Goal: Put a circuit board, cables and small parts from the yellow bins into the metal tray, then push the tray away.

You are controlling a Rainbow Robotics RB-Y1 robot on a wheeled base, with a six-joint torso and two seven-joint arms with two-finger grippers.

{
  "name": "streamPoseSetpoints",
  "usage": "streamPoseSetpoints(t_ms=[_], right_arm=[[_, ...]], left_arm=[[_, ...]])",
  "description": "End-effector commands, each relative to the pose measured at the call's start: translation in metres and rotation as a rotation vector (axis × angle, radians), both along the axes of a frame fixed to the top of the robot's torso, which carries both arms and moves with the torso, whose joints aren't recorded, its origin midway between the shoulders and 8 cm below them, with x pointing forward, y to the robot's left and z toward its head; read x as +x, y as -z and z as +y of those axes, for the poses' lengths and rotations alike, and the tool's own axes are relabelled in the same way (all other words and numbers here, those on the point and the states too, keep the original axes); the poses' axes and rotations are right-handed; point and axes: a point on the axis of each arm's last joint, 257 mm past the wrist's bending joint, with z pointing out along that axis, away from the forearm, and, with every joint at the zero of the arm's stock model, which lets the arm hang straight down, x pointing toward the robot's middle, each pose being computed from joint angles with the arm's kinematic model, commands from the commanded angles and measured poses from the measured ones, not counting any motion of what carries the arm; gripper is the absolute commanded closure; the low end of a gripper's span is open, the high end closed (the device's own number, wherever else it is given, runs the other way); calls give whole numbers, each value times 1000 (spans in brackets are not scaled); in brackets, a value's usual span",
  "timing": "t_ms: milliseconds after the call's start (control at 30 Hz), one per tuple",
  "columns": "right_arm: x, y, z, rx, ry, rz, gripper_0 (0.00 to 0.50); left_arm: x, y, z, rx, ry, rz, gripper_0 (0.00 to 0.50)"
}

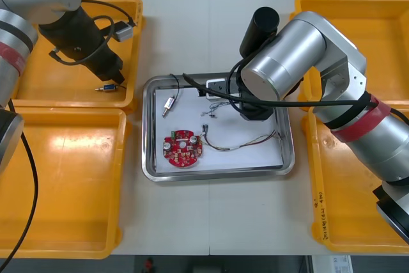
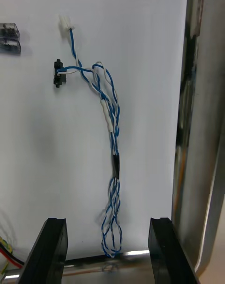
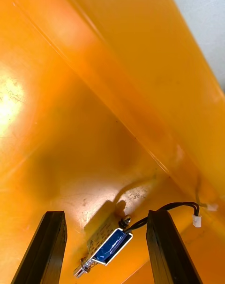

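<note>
The metal tray, white inside, holds a round red circuit board, a red and yellow cable and a black cable with a small metal part. My right arm reaches over the tray's far right part. There my right gripper stands open just above a twisted blue and white cable, whose looped end lies between the fingers. My left gripper is open inside the far left yellow bin, straddling a small metal part with a blue body and a black lead.
The tray's shiny wall runs close beside one right finger. Two small clear parts lie farther off in the tray. The near left bin and the two right bins flank the tray.
</note>
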Motion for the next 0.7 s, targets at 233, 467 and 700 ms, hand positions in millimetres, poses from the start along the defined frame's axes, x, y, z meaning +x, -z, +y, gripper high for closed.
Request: streamPoseSetpoints(t_ms=[233,467,700], right_arm=[[-23,-51,-4,-7,14,-27,0],[-39,-89,-20,90,82,-63,0],[-44,-121,-48,278,236,-146,0]], left_arm=[[-5,10,32,78,76,-12,0],[-14,22,37,55,73,11,0],[-18,24,44,49,74,20,0]])
